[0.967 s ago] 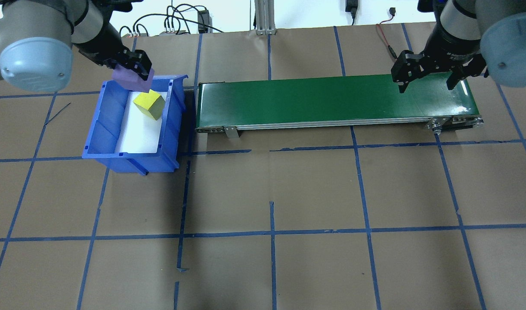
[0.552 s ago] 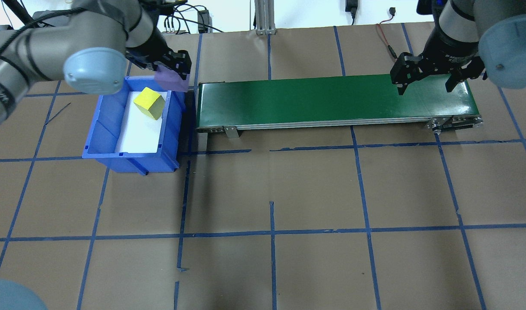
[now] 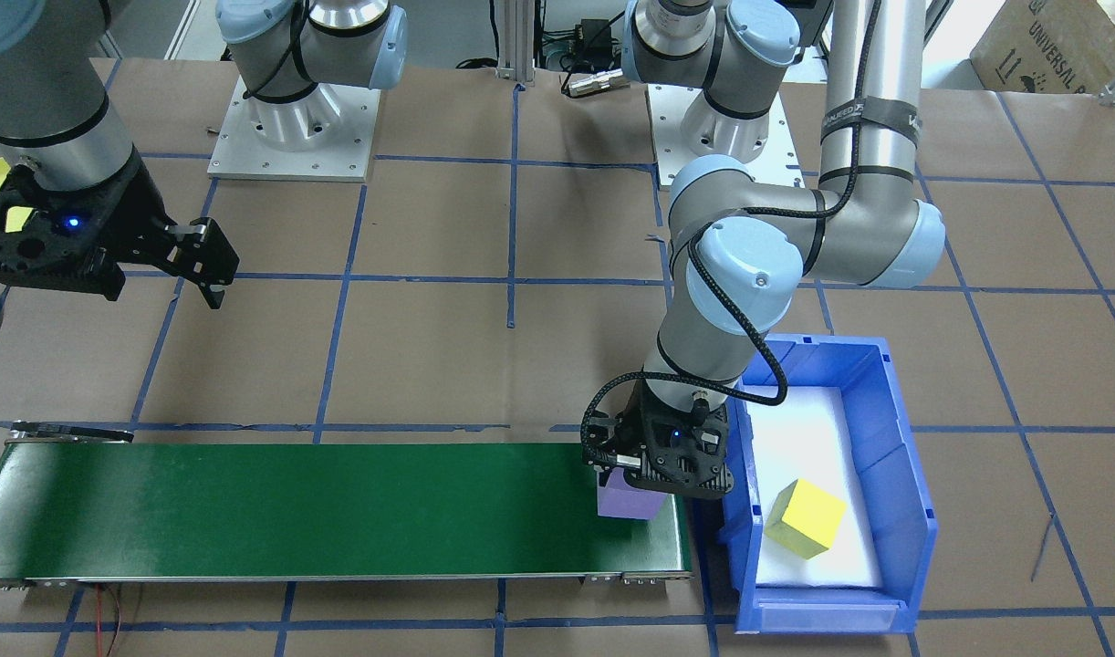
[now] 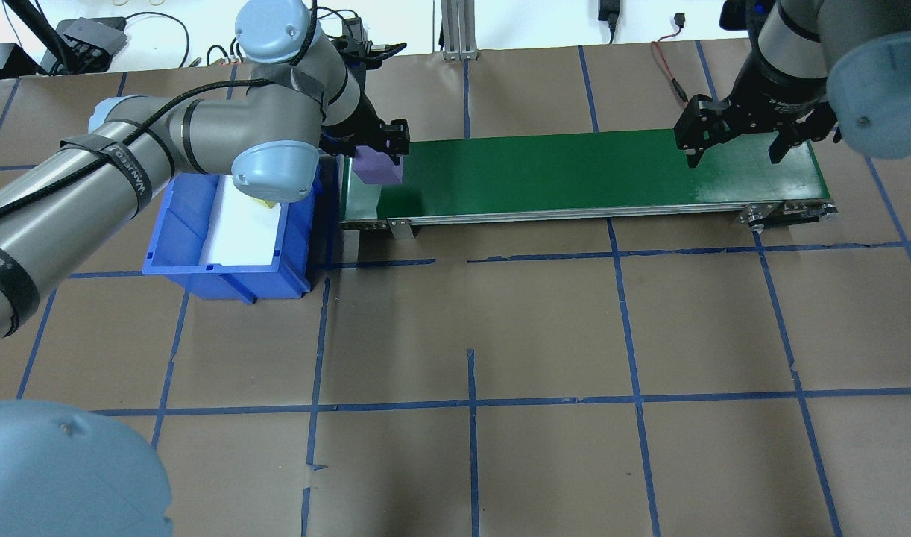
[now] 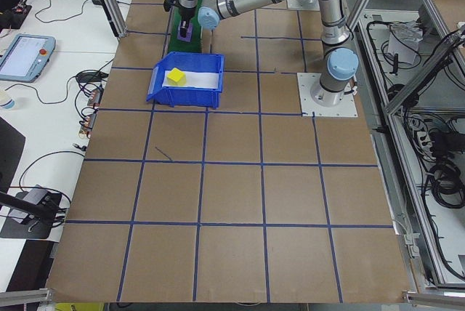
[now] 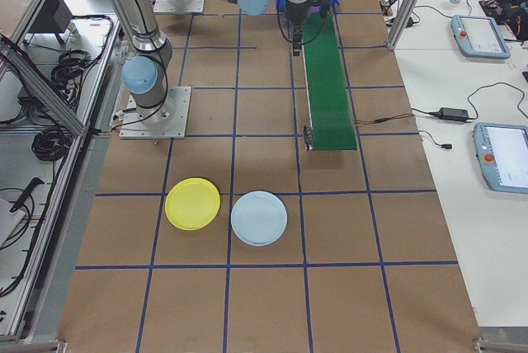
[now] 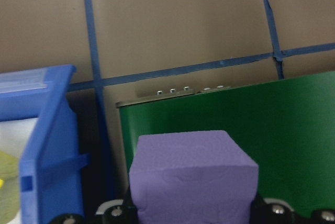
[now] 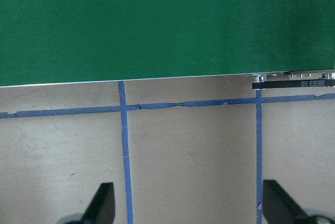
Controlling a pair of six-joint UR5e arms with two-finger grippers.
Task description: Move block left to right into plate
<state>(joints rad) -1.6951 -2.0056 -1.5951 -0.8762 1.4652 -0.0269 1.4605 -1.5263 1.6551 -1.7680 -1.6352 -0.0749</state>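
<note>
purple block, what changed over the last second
The left claw, shut on the purple block, carried it rightward out of the blue bin and over the near end of the green conveyor. The right claw stayed open at the far end.

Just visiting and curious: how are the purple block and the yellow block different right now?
The purple block is gripped in the left claw over the end of the green belt; the yellow block lies loose in the blue bin, touched by nothing. The purple block sits square to the belt, the yellow one is turned at an angle. Both are plain, similar-sized blocks.
</note>
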